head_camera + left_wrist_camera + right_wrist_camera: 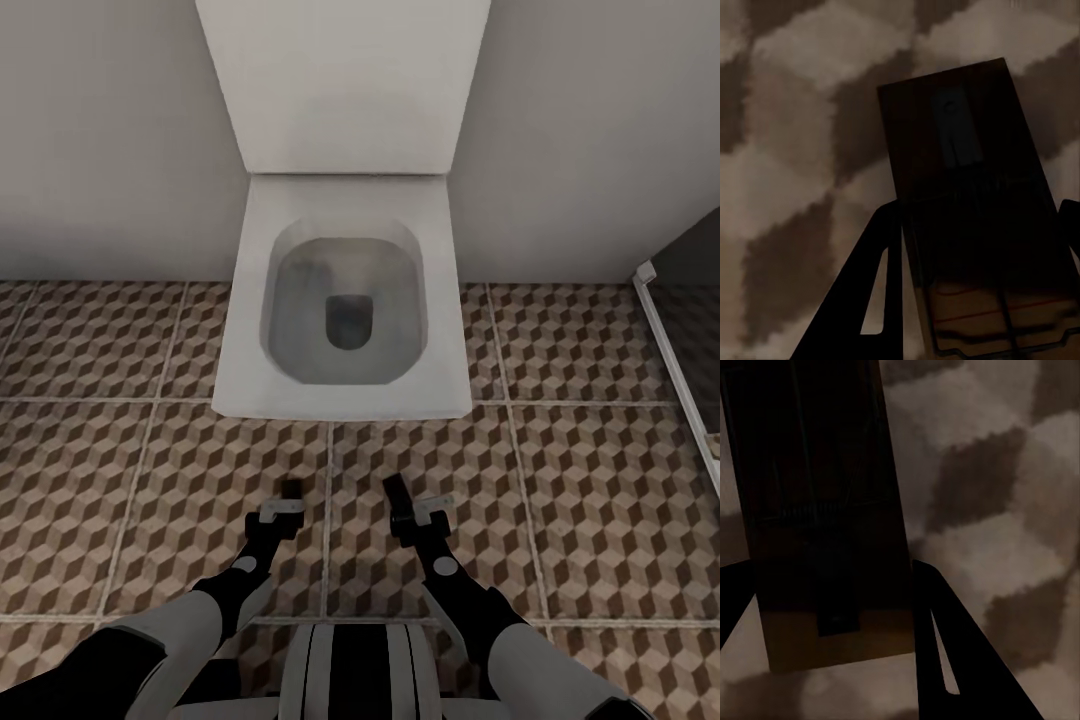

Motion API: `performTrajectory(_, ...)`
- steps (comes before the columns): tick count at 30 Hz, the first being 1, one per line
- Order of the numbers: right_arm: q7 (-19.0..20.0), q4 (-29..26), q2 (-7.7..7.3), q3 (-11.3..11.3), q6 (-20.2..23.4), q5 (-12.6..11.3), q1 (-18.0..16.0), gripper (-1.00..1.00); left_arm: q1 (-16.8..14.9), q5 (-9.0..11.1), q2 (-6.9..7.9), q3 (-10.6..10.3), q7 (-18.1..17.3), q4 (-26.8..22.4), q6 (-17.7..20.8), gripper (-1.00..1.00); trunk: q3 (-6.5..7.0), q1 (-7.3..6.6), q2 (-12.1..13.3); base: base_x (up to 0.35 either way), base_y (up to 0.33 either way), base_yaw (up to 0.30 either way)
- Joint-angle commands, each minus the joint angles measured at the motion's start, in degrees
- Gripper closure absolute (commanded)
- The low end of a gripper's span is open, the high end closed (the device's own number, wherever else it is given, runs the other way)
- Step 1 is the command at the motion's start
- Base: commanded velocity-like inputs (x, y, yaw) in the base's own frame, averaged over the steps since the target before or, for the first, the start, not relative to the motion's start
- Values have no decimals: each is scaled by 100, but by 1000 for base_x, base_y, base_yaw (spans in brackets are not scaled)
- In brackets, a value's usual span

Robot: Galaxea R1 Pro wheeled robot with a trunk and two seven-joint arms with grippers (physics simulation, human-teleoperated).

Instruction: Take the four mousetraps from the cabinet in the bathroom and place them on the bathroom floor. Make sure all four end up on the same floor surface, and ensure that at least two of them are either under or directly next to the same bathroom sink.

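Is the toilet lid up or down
Up. The toilet lid leans back against the wall, leaving the bowl open.

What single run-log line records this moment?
facing: toilet | left claw: shut on mousetrap | right claw: shut on second mousetrap | below: bathroom floor

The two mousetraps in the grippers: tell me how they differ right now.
The left gripper's mousetrap looks short in the head view, a small dark stub, while the right gripper's mousetrap sticks out longer and slants. In the wrist views, the left one shows its wire frame and red lines near the fingers; the right one shows a dark plate there. Both are brown wooden boards clamped between the fingers of the left gripper and right gripper, above the bathroom floor.
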Motion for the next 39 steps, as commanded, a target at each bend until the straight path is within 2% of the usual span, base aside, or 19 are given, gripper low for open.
performTrajectory(1, -45, 19, -5, 43, -15, -47, -6, 100, -4, 35, -29, -54, 51, -6, -33, 100, -2, -1, -1, 0, 0, 0)
performTrajectory(6, -49, 266, -4, 30, 5, -44, -8, 100, -2, 35, -61, -54, 53, -11, -47, 100, -2, -1, -1, 0, 0, 0)
performTrajectory(15, -57, 446, 1, 24, 9, -37, -9, 100, 0, 35, -77, -54, -12, -12, -364, 100, -2, -1, -1, 0, 0, 0)
performTrajectory(31, -65, 456, -5, 24, 102, -36, -12, 100, 0, 35, -81, -62, -17, 14, -383, 100, -2, -1, -1, 0, 0, 0)
performTrajectory(39, -67, 449, 21, 19, 145, -36, -20, 100, 0, 35, -76, -63, -25, 180, -365, 100, -2, -1, -1, 0, 0, 0)
